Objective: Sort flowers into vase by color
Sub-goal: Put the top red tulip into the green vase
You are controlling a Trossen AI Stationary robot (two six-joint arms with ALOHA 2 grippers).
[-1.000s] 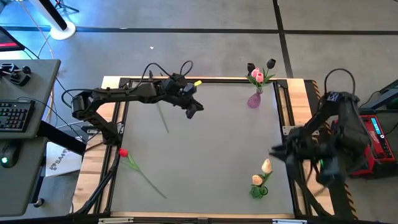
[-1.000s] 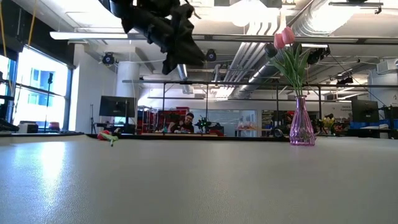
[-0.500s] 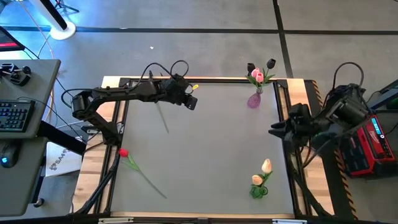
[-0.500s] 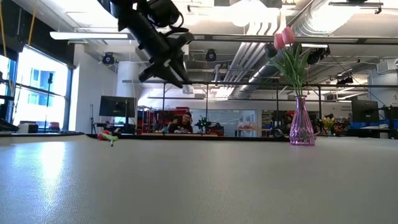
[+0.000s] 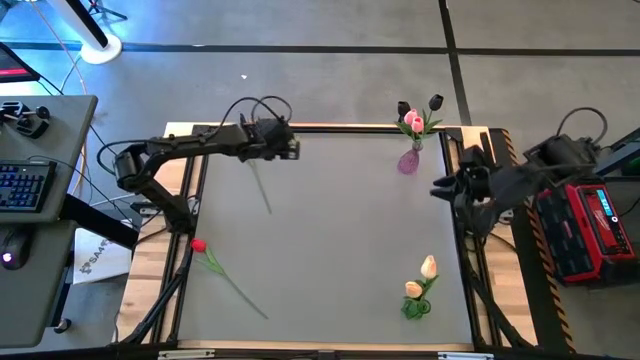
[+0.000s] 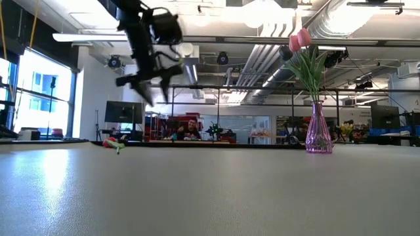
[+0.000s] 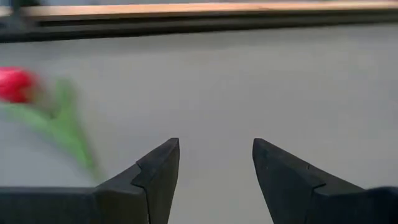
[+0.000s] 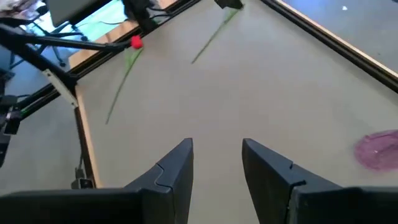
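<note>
A red tulip (image 5: pixel 198 245) lies flat near the table's left edge, its stem running toward the near edge; the left wrist view shows another at the far left, blurred (image 7: pixel 15 84). A thin green stem (image 5: pixel 260 187) lies on the table near the far left. Pink and black flowers (image 5: pixel 412 120) stand in a purple vase (image 5: pixel 408 161) at the far right. Cream-yellow tulips (image 5: pixel 427 268) stand in a green vase (image 5: pixel 415 308) at the near right. My left gripper (image 5: pixel 293 150) hangs open above the stem's far end, with nothing between its fingers (image 7: pixel 216 144). My right gripper (image 5: pixel 440 188) hovers open at the right edge (image 8: pixel 217 144).
A dark frame and wooden border (image 5: pixel 330 128) run round the grey table. Cables (image 5: pixel 265 105) loop off the left arm. In the low view a person (image 6: pixel 190 129) sits in the room far behind the table. Bare tabletop lies across the middle (image 5: pixel 340 230).
My left gripper has gone toward the table's far left, sunk a little, rolled about its wrist and opened its fingers. My right gripper has swung along the right edge toward the far side. The flowers and vases have stayed where they were.
</note>
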